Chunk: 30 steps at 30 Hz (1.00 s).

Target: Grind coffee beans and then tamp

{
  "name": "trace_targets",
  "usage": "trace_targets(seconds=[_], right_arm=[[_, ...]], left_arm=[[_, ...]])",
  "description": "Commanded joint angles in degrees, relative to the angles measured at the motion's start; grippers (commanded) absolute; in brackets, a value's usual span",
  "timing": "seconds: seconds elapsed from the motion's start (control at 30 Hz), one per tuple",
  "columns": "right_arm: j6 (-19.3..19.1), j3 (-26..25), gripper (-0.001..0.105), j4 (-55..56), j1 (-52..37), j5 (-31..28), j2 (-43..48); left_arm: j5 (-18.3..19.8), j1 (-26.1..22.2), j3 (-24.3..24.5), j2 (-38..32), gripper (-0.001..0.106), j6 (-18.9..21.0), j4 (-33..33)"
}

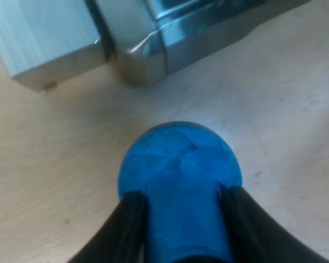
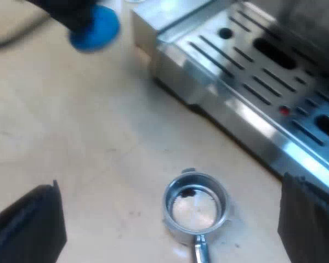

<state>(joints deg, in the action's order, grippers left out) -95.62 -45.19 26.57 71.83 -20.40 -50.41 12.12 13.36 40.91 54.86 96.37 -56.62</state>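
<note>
Gripping the blue tamper [image 1: 178, 164] by its stem, the left hand [image 1: 182, 194] has its two black fingers [image 1: 126, 224] pressed against opposite sides, just above the wide round base. The tamper is carried clear of the pale wooden worktop [image 1: 274, 109], wide base pointing away from the wrist. It sits near the rounded corner of the espresso machine [image 1: 148, 49] base.

The right hand [image 2: 170, 183] hangs above the worktop with its fingers spread wide, touching nothing. The metal holder [image 2: 196, 208] lies on the worktop beneath the gap between them, basket mouth facing up. Its basket looks bright and largely bare, with one small dark speck inside. Its metal neck runs back toward the wrist; the handle's end cannot be seen. The holder rests near the machine's slotted drip tray [image 2: 252, 71], apart from it. A small red dot [image 2: 284, 111] shows among the slots. From the right wrist view, the tamper is well apart from the holder, off the tray's far corner.
</note>
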Motion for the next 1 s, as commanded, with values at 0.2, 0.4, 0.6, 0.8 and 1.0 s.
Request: trace_targets(seconds=[0.2, 0.4, 0.6, 0.8, 1.0], right_arm=[[-0.6, 7.4, 0.081, 0.1, -0.2, -2.0, 7.6], [-0.6, 15.1, 0.081, -6.0, -0.2, -2.1, 12.7], [-0.6, 22.8, 0.081, -14.1, -0.2, -2.1, 14.9], [-0.6, 29.0, 0.081, -20.9, -0.2, -1.7, 14.9], [-0.6, 32.1, 0.081, -23.1, -0.2, -1.9, 14.9]], left_arm=[[1.0, 6.9, 0.2, -8.9, 0.000, 2.7, -3.2], [1.0, 12.3, 0.2, -13.8, 0.000, 5.9, -3.4], [1.0, 18.8, 0.2, -14.9, 0.000, 9.2, -3.0], [0.5, 24.2, 0.2, -14.6, 0.000, 10.5, -0.7], [0.9, 27.0, 0.2, -14.6, 0.000, 11.8, 2.3]])
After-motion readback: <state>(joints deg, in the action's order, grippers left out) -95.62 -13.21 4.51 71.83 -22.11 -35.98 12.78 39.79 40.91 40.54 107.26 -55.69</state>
